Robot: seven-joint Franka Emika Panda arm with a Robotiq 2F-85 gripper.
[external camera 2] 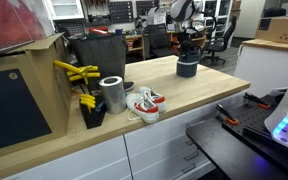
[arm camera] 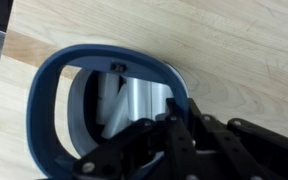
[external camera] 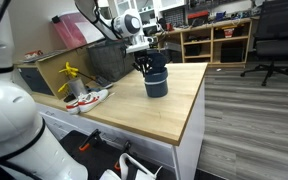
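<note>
A dark blue cup (external camera: 156, 83) (external camera 2: 188, 68) stands on the far part of the wooden tabletop (external camera: 169, 115). My gripper (external camera: 144, 63) (external camera 2: 188, 50) comes down on it from above. In the wrist view a separate blue ring is askew over the cup, which holds shiny pale cylinders, and my gripper (arm camera: 184, 108) is shut on the ring's near-right side, one finger inside and one outside. The black fingers hide that part of the ring. The cup's base touches the table.
A pair of white and red shoes (external camera: 87, 98) (external camera 2: 144, 103) lies near the table's edge, beside a silver can (external camera 2: 112, 93) and yellow tools (external camera 2: 76, 72). A dark bin (external camera 2: 99, 50) stands behind them. Shelves (external camera: 214, 40) and an office chair (external camera: 274, 40) stand beyond the table.
</note>
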